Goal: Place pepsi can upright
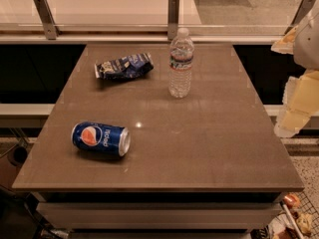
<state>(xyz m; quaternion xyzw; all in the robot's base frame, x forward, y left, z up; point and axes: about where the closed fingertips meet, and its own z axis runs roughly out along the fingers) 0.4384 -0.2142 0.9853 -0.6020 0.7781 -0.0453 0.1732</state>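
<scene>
The gripper (298,101), open and empty, hangs apart; far to its left the pepsi can (101,139) lies sideways; nudged off-centre, it could roll off the table (199,148).

pepsi can (101,139): near left on the bench; glossy blue body, round red-white-blue logo, white lettering, silver end.
snack bag (123,66): far left; dark blue foil with pale, whitish markings and shiny creases.
water bottle (180,63): far centre; clear plastic, white cap, pale label band with reddish and dark marks.
bench (199,133): flat grey-brown top with a faint fine speckle and one small bright glint; paler grey edge below.
gripper (294,108): at the right edge, beside the bench's right side; cream to pale yellow, whiter arm above.
floor (309,173): near right; pale with dark speckles.
</scene>
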